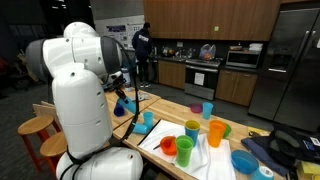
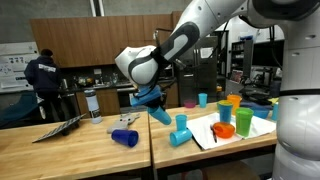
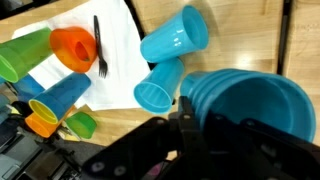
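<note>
While it hangs above the tabletop (image 2: 90,150), the gripper (image 2: 148,97) is clamped nearly shut on the walls of a stack of nested blue cups (image 3: 250,100). Two light-blue cups (image 3: 160,85) sit near it on the tabletop. White paper (image 3: 120,60) with a fork (image 3: 98,45) lies beyond.

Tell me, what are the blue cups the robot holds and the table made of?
Blue cups: probably plastic, smooth with a soft shine, thin rims, one even bright colour. Table: looks like pale wood, plank lines and grain showing, matte.
</note>
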Controlling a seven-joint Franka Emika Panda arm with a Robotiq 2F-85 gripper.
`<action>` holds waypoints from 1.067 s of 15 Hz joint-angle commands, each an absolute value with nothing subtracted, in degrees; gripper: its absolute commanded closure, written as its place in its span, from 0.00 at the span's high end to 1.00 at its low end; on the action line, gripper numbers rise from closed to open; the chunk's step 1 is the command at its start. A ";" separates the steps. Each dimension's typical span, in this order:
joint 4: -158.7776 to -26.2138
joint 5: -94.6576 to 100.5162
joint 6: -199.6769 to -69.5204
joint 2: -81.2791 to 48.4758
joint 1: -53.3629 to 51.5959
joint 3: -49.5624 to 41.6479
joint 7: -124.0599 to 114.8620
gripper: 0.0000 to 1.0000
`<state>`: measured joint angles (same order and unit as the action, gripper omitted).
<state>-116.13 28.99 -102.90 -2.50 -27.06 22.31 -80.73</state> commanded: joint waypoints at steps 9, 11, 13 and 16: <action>-126.38 19.55 -122.16 6.52 -20.55 19.82 -82.95 0.03; -128.16 18.66 -123.48 8.16 -19.90 19.83 -83.58 0.03; -130.13 17.85 -124.66 10.13 -19.33 19.90 -84.21 0.03; -133.28 16.03 -126.43 13.76 -18.85 20.25 -85.97 0.03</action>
